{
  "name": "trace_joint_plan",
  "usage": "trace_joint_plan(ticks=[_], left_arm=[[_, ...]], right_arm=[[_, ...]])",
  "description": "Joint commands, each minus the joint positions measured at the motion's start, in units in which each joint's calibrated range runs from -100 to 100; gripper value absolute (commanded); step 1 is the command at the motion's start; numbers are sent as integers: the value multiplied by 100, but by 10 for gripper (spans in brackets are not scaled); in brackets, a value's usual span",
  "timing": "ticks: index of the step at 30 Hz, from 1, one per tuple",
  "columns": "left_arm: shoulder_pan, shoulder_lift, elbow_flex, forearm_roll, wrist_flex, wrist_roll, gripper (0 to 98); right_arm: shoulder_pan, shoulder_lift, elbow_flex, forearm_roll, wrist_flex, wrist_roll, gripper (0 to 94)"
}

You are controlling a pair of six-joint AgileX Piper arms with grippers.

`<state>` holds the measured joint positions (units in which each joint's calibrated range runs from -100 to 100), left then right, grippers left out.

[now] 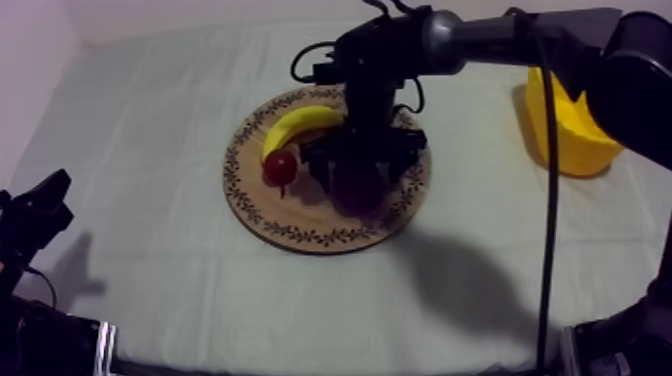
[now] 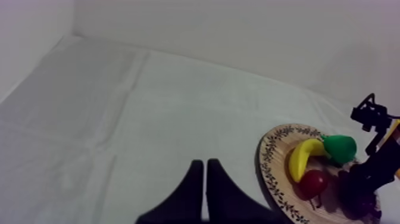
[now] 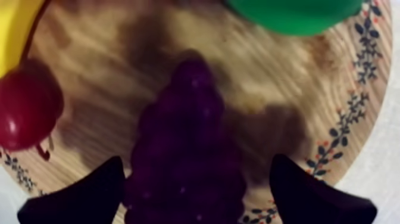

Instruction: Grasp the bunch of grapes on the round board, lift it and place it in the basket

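At the left edge of the desk, your left fingers are lying pressed together in a narrow wedge, holding nothing and sitting well apart from the work. Moving right, the wooden board is carrying the banana and the small red fruit on its left side, with the pear sitting beside the banana's far tip. The bunch of grapes is lying flat on the board, just right of the red fruit, its narrow end toward the banana and pear. You are probably dealing with a light toy: bumpy, a little slick, firm enough not to crush, but inclined to twist out if pinched near the tapered end. Take it across the broad part, where the lumps are giving the fingers something to catch. Your right fingers are hanging directly over it, spread wide and straddling the wide end. The one nearer the red fruit is touching or just beside the grapes, and you cannot tell which, while the other is standing clear with bare wood between. Nothing is clamped yet. Farther right, the yellow basket is waiting near the desk's edge, well apart from the board.
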<state>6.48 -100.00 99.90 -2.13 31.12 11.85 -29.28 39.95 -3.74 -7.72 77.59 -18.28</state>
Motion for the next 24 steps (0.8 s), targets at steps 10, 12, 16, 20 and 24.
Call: trace_joint_plan(ticks=[10, 12, 16, 20, 24], left_arm=[[-1, 0, -1, 0, 0, 0, 1], [-1, 0, -1, 0, 0, 0, 1], [-1, 0, -1, 0, 0, 0, 1], [-1, 0, -1, 0, 0, 0, 1], [-1, 0, -1, 0, 0, 0, 1]], right_arm=[[95, -45, -59, 13, -248, -24, 232], [89, -152, -11, 22, -237, -9, 200], [82, -532, 119, 95, -217, 7, 169], [119, -1120, 244, 239, -138, 22, 172], [233, -1851, 396, 414, 17, 97, 187]])
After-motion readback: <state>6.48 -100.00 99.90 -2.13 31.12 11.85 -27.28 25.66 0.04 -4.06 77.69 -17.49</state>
